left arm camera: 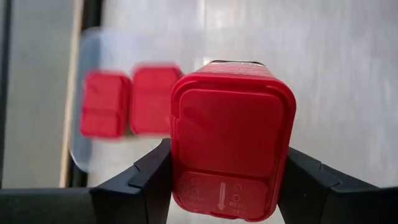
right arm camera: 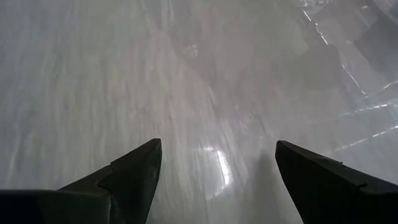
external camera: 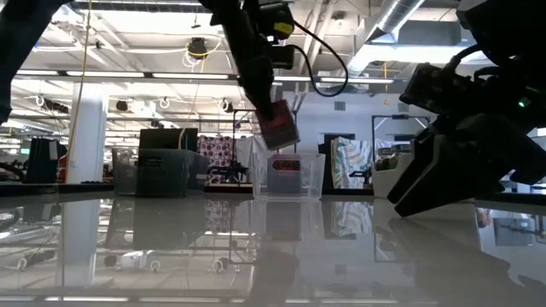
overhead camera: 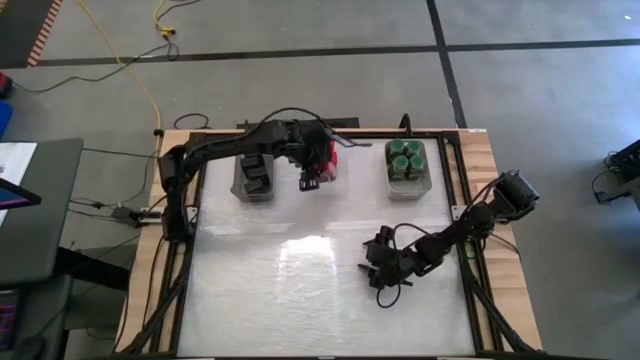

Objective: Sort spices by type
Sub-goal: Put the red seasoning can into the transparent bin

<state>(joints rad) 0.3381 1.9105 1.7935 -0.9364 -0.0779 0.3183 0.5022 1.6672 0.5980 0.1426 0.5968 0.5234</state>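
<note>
A: State the condition of the left end effector (left arm camera: 224,186).

B: It is clenched on a red spice box (left arm camera: 231,140). In the left wrist view one dark finger presses each of the two opposite side walls, just below the lid. In the high view the box sits at upper centre of the frame, above the middle bin (overhead camera: 322,186). In the low view it hangs tilted above that bin, clear of the rim.

A: How should the box handle?

B: Judged from its look, it is a rigid plastic container, light, with smooth walls. It should not deform under the fingers. The smooth walls may let it slip or pivot, and the tilt in the low view suggests some rotation in the grip. The flat side walls are the correct holding surfaces; the hinged lid flap is not.

A: What is already in the bins?

B: Two red boxes (left arm camera: 130,102) lie in the middle bin, seen blurred at left of the wrist picture. The left bin (overhead camera: 238,180) holds black boxes (overhead camera: 256,173). The right bin (overhead camera: 428,170) holds green-lidded jars (overhead camera: 406,158).

A: And the right end effector (right arm camera: 214,165)?

B: It is released, fingers spread wide and grasping nothing, low over the bare tabletop (overhead camera: 290,290) at lower right of centre in the high view.
</note>
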